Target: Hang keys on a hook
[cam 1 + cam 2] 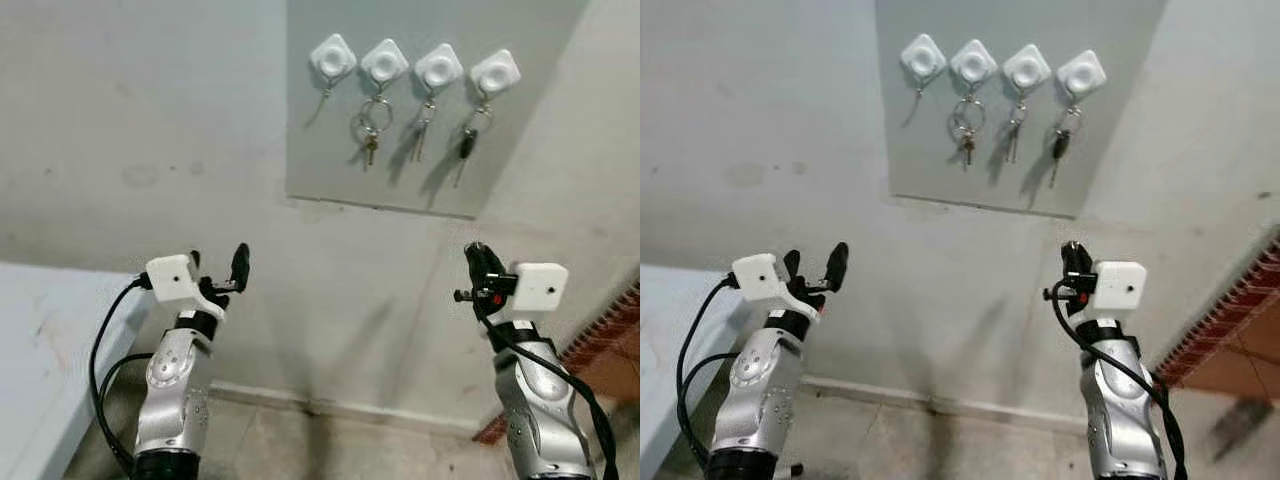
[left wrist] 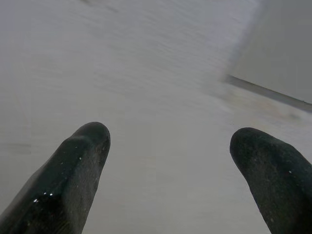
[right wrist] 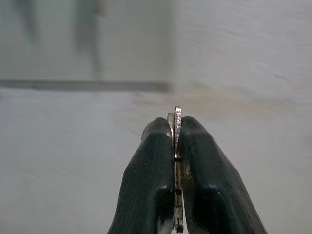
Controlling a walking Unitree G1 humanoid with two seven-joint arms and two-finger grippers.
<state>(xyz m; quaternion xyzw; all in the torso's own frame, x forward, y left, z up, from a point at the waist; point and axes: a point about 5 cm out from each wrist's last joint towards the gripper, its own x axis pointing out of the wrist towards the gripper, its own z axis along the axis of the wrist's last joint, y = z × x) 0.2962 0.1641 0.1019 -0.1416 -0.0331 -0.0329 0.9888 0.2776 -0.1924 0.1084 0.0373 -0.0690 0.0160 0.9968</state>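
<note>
A grey panel [image 1: 420, 175] on the wall carries a row of white hooks. The leftmost hook [image 1: 333, 57] is bare. Each of the other three hooks holds keys: a ring with keys [image 1: 370, 125], a small bunch [image 1: 424, 118] and a dark-headed key [image 1: 469, 140]. My right gripper [image 1: 478, 262] is raised below and right of the panel, shut on the thin metal keys [image 3: 177, 127], whose edge shows between the fingers [image 3: 146, 180]. My left gripper [image 1: 218, 268] is held up at the lower left, open with nothing in it, facing the bare wall [image 2: 161, 73].
A pale table top [image 1: 40, 340] lies at my lower left beside the left arm. Red brickwork [image 1: 620, 320] and a sloping edge stand at the far right. Tiled floor [image 1: 330, 450] meets the wall's foot between the arms.
</note>
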